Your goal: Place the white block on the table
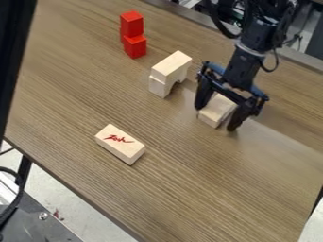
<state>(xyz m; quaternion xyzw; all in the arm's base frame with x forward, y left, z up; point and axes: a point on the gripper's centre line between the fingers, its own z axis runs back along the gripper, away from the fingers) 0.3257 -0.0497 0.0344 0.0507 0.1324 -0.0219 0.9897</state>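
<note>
1. Coming in from the top edge at the right of the frame, the black arm slants down and slightly leftward to the right of centre. Its wrist sits above the table, tilted rather than plumb.
2. Pointing downward, the gripper ends low over the tabletop, one finger towards the left of the frame, the other further right and nearer the bottom.
3. The jaws stand wide apart, straddling the white block. Whether either finger touches it, I cannot tell; no firm grip shows.
4. That white block lies right of centre in the frame, low at the table, between the fingers and partly hidden by the gripper. I cannot tell if its whole underside meets the wood.
5. Left of the gripper, apart from it, a pale stack stands near the upper middle, with a curved opening low on its right side.
6. Two red blocks are stacked in the upper left part of the frame.
7. Left of centre, lower down, a marked block lies flat, red marking upward.
</note>
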